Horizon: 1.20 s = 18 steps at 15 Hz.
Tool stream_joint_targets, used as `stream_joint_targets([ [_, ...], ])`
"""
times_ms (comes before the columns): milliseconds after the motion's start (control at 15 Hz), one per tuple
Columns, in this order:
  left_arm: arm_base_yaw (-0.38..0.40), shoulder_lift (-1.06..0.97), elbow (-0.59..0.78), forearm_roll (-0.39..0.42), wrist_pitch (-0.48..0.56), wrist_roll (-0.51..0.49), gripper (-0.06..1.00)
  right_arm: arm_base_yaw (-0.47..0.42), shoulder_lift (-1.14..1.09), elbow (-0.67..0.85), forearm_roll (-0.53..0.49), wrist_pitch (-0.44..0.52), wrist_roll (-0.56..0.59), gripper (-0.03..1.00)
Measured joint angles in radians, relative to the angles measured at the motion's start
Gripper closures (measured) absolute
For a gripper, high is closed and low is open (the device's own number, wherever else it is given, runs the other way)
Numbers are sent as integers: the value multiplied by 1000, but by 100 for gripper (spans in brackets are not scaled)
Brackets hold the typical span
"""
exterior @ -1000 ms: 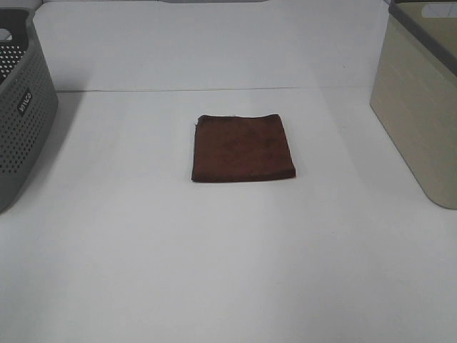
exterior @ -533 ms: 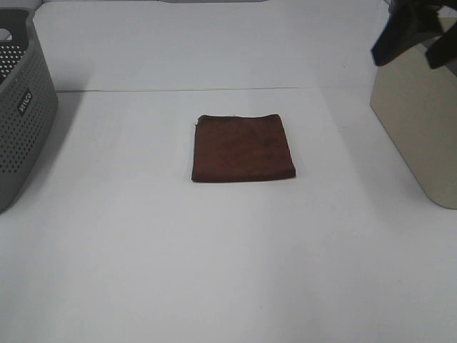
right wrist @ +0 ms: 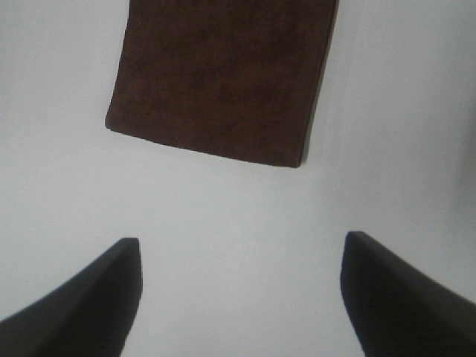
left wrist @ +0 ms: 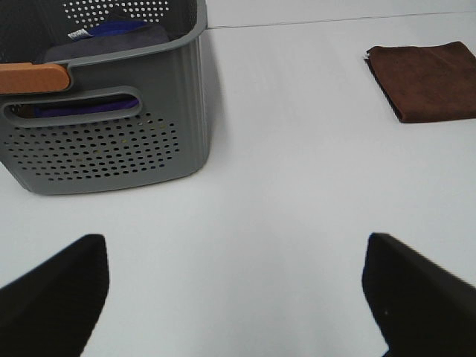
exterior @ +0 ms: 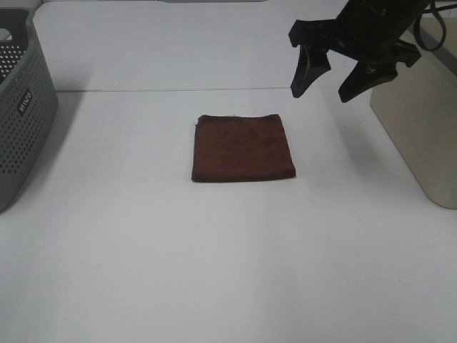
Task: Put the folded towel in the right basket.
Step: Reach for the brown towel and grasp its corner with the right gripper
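The folded brown towel [exterior: 243, 148] lies flat on the white table at the middle. It also shows in the left wrist view [left wrist: 428, 70] and in the right wrist view [right wrist: 223, 78]. My right gripper [exterior: 325, 84] hangs open and empty above the table, up and to the right of the towel. The beige right basket [exterior: 423, 121] stands at the right edge. My left gripper [left wrist: 238, 286] is open and empty, well above bare table near the grey basket; it does not show in the high view.
A grey perforated basket [exterior: 18, 107] stands at the left edge; in the left wrist view [left wrist: 104, 134] it holds dark blue cloth and an orange handle. The white table [exterior: 228, 271] spreads bare around the towel.
My right arm has come into view from the upper right and moved left and down, from over the beige basket toward the towel. The towel has not moved.
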Motion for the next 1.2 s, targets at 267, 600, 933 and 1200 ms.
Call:
stream_joint_targets([
  [267,0,0,0,0,0,0,7,0,178,-155,1,1,-25,26],
  [600,0,0,0,0,0,0,7,-40,475,-379,134,27,-92,24],
  [933,0,0,0,0,0,0,7,-120,625,-428,259,38,-167,24],
  [1200,0,0,0,0,0,0,7,-135,645,-435,298,24,-203,24],
])
